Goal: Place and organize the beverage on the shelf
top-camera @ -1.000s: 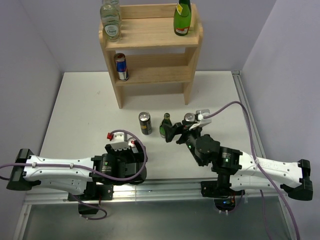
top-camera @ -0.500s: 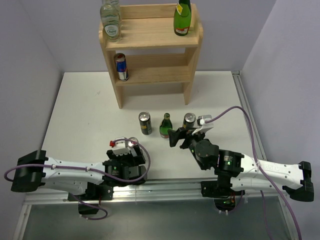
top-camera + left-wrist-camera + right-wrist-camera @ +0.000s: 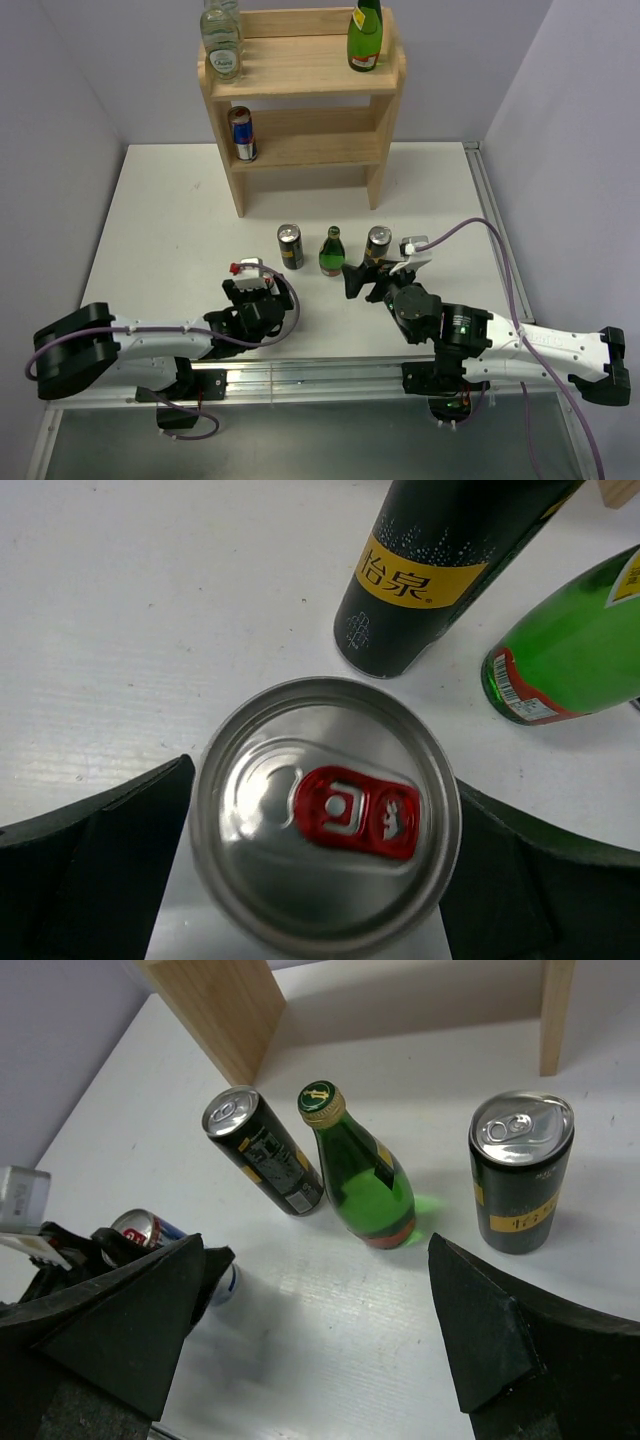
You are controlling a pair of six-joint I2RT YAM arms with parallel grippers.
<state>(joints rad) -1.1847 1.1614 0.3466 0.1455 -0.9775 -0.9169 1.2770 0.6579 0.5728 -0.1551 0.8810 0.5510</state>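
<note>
While one can is between the open jaws of my left tool [image 3: 262,290], I list as follows.
Left tool: open wider than the can, pads to both sides of the red-tabbed can [image 3: 325,815], which is upright and seemingly on the table [image 3: 160,220].
Right tool [image 3: 367,281]: spread wide, holding nothing.
Shelf [image 3: 300,66]: ahead of the can, well apart, past a standing row of black can [image 3: 290,246], green bottle [image 3: 331,251] and dark can [image 3: 377,243].
Nearer arm: left; I judge the carry needs a lift over that row.

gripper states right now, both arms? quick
Left gripper: jaws flank the red-tab can; it is not clamped.
Right gripper: open, holding nothing.
</note>
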